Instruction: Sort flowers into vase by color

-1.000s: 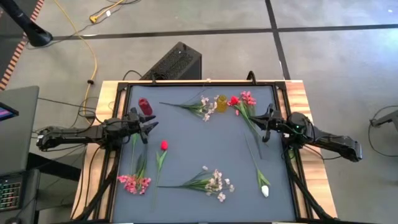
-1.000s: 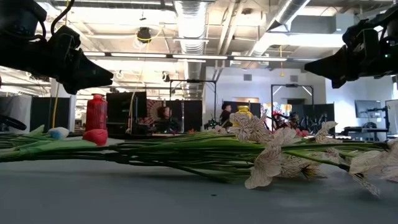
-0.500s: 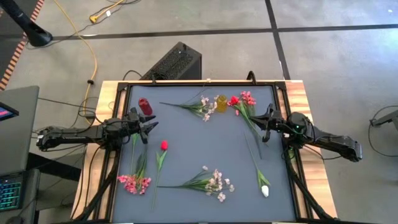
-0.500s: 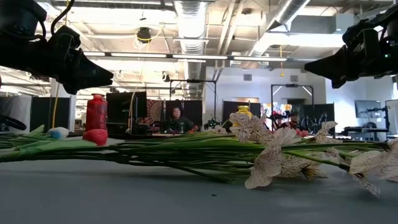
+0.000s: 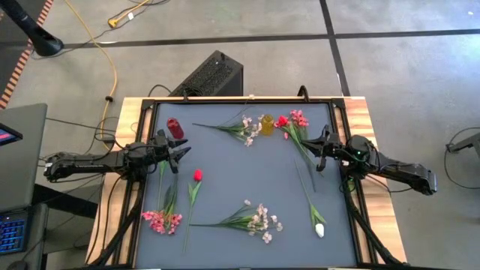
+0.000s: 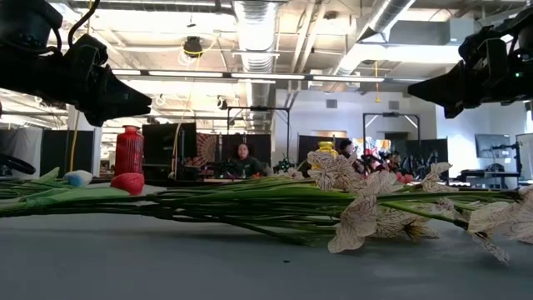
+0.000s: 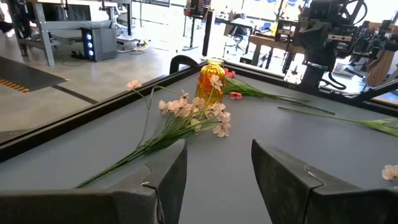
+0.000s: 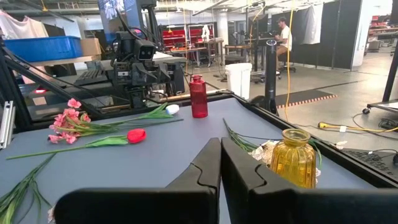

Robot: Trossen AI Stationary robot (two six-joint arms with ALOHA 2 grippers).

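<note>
Flowers lie flat on the grey table. A pale spray (image 5: 241,130) lies by the yellow vase (image 5: 266,124). A red tulip and a pink spray (image 5: 292,121) lie at the far right. A red tulip (image 5: 197,175), a pink spray (image 5: 161,220), a pale spray (image 5: 256,219) and a white tulip (image 5: 319,229) lie nearer. The red vase (image 5: 175,128) stands far left. My left gripper (image 5: 178,155) hovers open at the left edge, pointing right (image 7: 217,165). My right gripper (image 5: 318,146) hovers shut at the right edge (image 8: 221,163), above a green stem.
A second white bud (image 8: 172,109) lies near my left arm. Black rails (image 5: 240,100) frame the table. A dark box (image 5: 211,75) stands on the floor beyond the far edge. A person (image 6: 243,154) sits in the room behind. Bare tabletop shows in the middle (image 5: 247,172).
</note>
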